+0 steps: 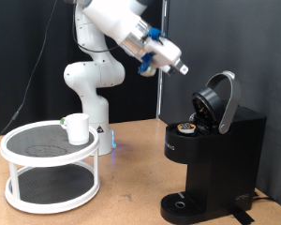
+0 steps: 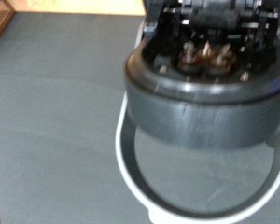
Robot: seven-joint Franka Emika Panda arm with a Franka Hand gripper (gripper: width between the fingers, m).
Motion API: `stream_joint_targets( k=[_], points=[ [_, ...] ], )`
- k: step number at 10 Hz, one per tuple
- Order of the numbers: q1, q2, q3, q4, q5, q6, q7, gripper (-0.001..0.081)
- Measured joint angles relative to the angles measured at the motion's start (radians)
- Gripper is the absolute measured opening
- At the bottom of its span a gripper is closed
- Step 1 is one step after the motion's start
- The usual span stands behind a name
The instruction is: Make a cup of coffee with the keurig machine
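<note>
Your gripper [image 1: 181,67] hangs in the air above and just beside the raised lid, fingertips aimed down at a slant toward it. Nothing shows btwn the fingers. They're wide apart, though that's hard to see: they're small in the exterior view, and the wrist view doesn't show them at all.

Nearest thing below the hand is the lid [image 1: 221,97] of the keurig machine [image 1: 212,159]. It's swung up and back on its hinge, so the brew head is open, underside facing the hand. Wrist view looks straight into that underside [image 2: 203,56]: dark round housing, metal bits in the middle, silver trim ring [image 2: 131,177] curving around it.

A bit lower, in the open chamber, a pod [image 1: 186,127] w/ a colourful top sits seated, top face up. So judging by this: lid open, pod loaded. Lid not yet shut.

Further down, the round drip base [image 1: 184,202] has no mug on it.

Machine stands upright, long axis vertical, front and drip base toward the exterior view's left/bottom.

Well away from the hand, on the far side of the arm's base, the cup [image 1: 77,128] stands upright on the top tier of a white round rack [image 1: 49,159], mouth up, axis vertical. Cup placement and brew are left, by my read.
</note>
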Motion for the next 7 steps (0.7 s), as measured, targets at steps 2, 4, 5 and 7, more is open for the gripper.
stream_joint_targets(
  k=[2,4,5,7],
  points=[
    [-0.004,-0.008,-0.010,0.026,-0.006,-0.044,0.018,0.0734],
    [0.001,-0.005,-0.009,0.025,0.006,-0.047,0.014,0.0734],
    [0.012,0.002,-0.005,0.035,0.030,-0.067,0.014,0.0734],
    [0.039,0.028,0.020,0.067,0.070,-0.082,0.024,0.0734]
  ],
)
